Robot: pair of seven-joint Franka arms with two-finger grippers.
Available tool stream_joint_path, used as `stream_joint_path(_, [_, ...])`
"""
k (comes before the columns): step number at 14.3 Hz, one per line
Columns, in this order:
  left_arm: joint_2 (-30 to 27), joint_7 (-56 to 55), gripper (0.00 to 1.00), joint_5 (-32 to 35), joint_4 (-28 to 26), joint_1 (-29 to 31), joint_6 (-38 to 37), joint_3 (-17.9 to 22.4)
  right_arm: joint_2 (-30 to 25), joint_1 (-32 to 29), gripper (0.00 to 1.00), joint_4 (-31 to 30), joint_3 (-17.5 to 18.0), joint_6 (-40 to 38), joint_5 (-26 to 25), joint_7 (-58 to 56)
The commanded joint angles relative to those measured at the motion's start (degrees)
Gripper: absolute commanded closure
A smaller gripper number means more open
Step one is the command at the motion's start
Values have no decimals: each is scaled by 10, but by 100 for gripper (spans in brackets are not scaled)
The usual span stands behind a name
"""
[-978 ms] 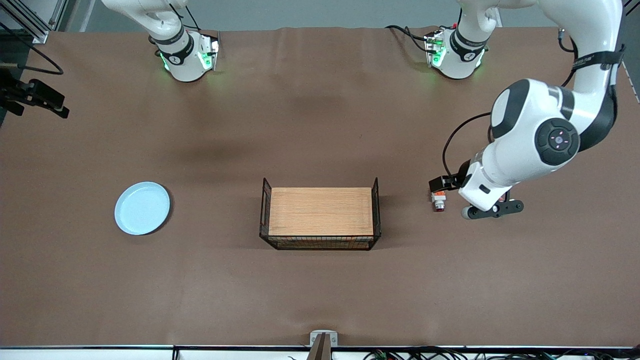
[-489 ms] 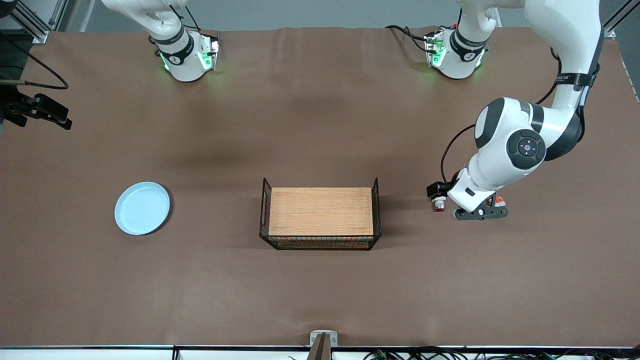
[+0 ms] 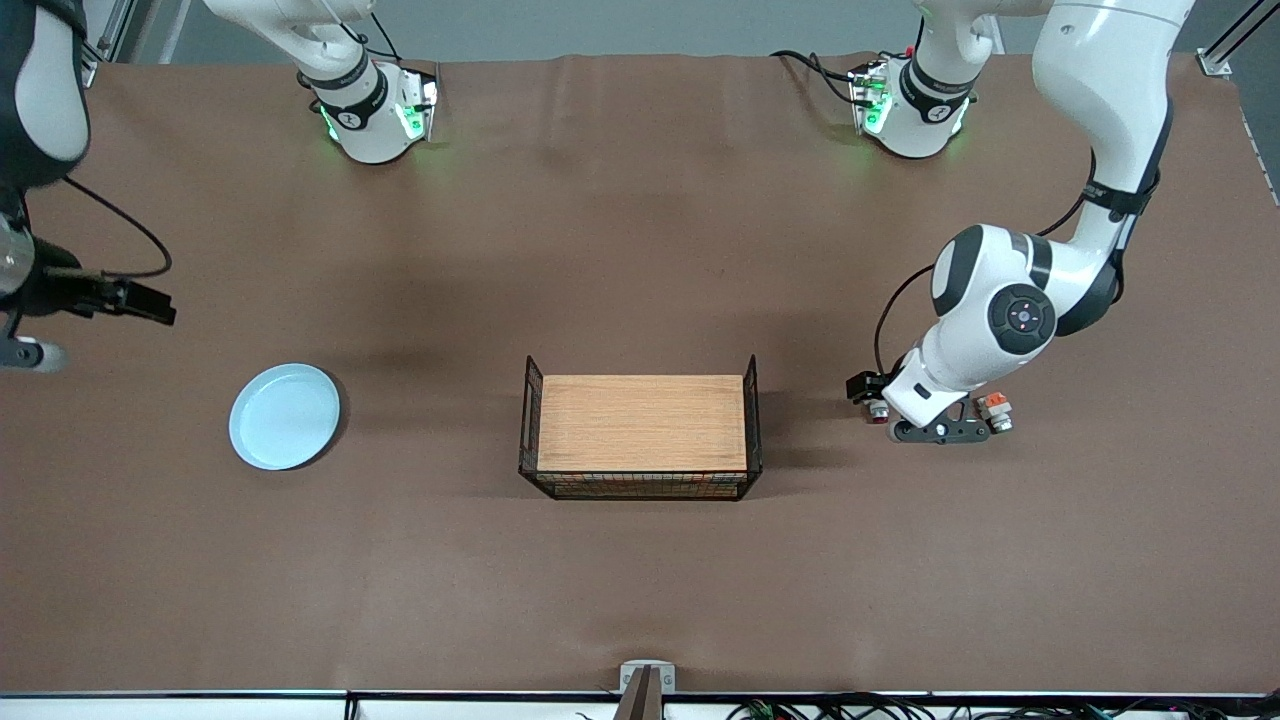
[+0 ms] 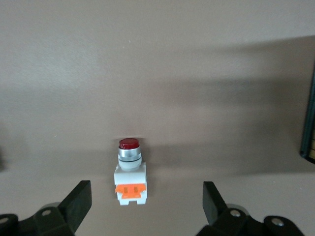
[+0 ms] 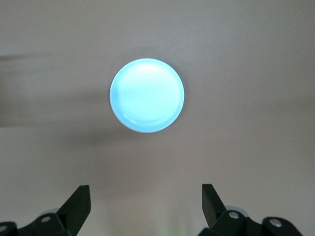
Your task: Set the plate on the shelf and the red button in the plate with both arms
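I am observing the left gripper [image 4: 145, 209] hanging low over the brown surface [image 3: 640, 250] toward the left arm's end, with its fingers [image 4: 78, 199] standing wide apart and gripping nothing. In the left wrist view the red button [image 4: 130, 172] is lying on its side on the surface between the two fingers, closer to one finger than to the other and touching neither; its dark red cap is pointing away from the gripper and its orange block is facing up. In the front view I am seeing only a small part of the red button, peeking out beside the left arm's wrist, while a second small white-and-orange part [image 3: 995, 410] is lying just beside the gripper toward the left arm's end of the surface. The right gripper [image 5: 145, 206] is hanging in the air over the right arm's end of the surface, its fingers [image 5: 78, 199] also spread wide and holding nothing. The plate [image 3: 285, 415] is sitting flat and empty on the surface toward the right arm's end, and it is showing whole in the right wrist view, well clear of the fingers. A wire basket [image 3: 640, 435] with a wooden board in it is standing at the middle of the surface, between the plate and the red button and well apart from both.
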Motion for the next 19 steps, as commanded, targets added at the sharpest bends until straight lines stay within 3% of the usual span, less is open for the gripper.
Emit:
stream_joint_path(1, [11,5,1,19,-23,2,41,-2,28,-20,0,5,6,24,2,-7])
stream_joint_path(8, [32,6,1,19,-54,4,94,1,89,-84,0,-92,6,214,74,-141])
stream_joint_path(13, [43,6,1,19,-62,5,114,4,134,-98,0,-164,8,347,90,-179])
stream_joint_path(19, [50,9,1,54,-66,20,116,4,193,-105,0,-174,8,421,109,-248])
